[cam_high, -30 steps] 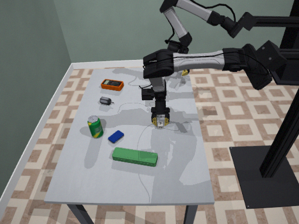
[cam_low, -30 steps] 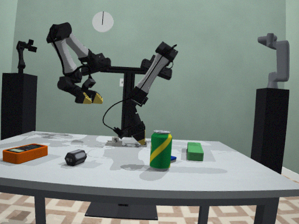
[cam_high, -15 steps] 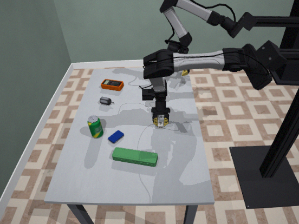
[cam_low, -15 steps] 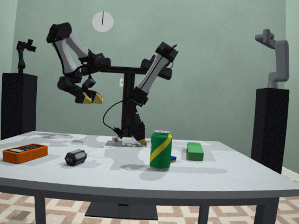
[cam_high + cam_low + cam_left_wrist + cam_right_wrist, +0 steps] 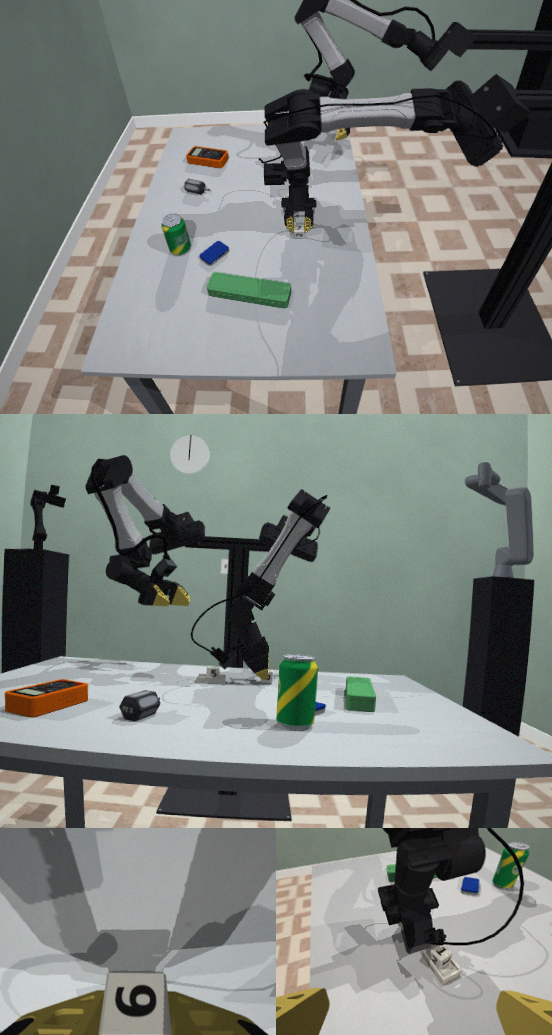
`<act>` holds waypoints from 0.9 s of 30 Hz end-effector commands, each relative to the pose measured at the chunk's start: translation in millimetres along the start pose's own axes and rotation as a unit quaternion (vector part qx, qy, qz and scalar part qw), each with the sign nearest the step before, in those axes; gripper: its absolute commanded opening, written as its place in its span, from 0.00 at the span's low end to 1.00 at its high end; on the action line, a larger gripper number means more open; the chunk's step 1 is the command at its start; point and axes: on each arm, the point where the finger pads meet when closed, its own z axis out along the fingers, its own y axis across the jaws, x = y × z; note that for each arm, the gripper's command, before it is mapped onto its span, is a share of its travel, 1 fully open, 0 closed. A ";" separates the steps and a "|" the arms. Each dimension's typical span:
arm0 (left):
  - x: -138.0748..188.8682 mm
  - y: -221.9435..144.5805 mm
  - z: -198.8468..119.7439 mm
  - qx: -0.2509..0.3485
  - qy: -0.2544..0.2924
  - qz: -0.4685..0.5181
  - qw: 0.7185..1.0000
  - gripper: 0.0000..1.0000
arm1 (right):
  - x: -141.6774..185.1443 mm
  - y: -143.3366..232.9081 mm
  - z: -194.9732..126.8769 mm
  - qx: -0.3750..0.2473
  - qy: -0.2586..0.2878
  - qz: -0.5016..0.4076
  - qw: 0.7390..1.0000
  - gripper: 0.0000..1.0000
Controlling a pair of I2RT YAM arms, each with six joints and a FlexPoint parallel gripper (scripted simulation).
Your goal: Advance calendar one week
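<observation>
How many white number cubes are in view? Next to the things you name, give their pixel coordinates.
2: one white cube point(image 5: 299, 230) point(image 5: 269, 677) point(image 5: 135, 1005) between the left hand's point(image 5: 299, 224) point(image 5: 264, 675) point(image 5: 135, 1015) point(image 5: 415, 949) yellow fingers; another white cube point(image 5: 213, 672) point(image 5: 441, 956) at the pale tray point(image 5: 201, 680) point(image 5: 451, 979), hidden from above by the arm.

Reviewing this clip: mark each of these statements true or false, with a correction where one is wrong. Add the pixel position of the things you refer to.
1. The left gripper point(image 5: 299, 224) point(image 5: 263, 674) point(image 5: 135, 998) has a numbered cube point(image 5: 299, 232) point(image 5: 270, 677) point(image 5: 135, 1001) between its fingers. True.
2. The right gripper point(image 5: 341, 134) point(image 5: 171, 595) point(image 5: 412, 997) is shut. False: its fingers are spread wide.
3. The green can point(image 5: 177, 236) point(image 5: 297, 691) point(image 5: 511, 867) stands upright. True.
4. The small blue box point(image 5: 214, 252) point(image 5: 320, 707) point(image 5: 470, 885) lies on top of the green case point(image 5: 249, 290) point(image 5: 360, 696) point(image 5: 391, 872). False: it lies on the table beside it.
5. The multimeter point(image 5: 207, 157) point(image 5: 47, 699) has an orange body. True.
</observation>
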 end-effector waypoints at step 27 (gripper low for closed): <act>6.5 24.9 -26.7 -0.003 -0.014 0.001 1.000 0.21 | -10.1 -6.2 -2.0 0.006 -0.010 -0.013 1.000 1.00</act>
